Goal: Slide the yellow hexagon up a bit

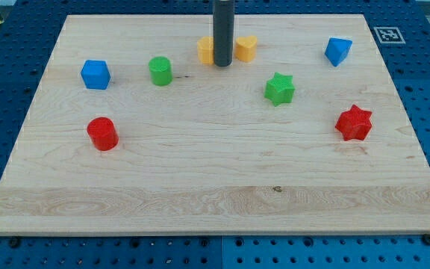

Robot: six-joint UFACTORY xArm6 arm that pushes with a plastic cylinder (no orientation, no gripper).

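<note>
The yellow hexagon (205, 50) sits near the board's top middle, partly hidden behind my rod. My tip (223, 64) rests on the board just right of it and slightly lower, between it and a second yellow block (245, 48), which looks heart-like. The tip appears to touch or nearly touch the hexagon's right side.
On the wooden board (215, 187): a blue cube (95, 75) and a green cylinder (160, 71) at left, a red cylinder (102, 134) lower left, a green star (279, 89), a red star (354, 123) and a blue angular block (337, 51) at right.
</note>
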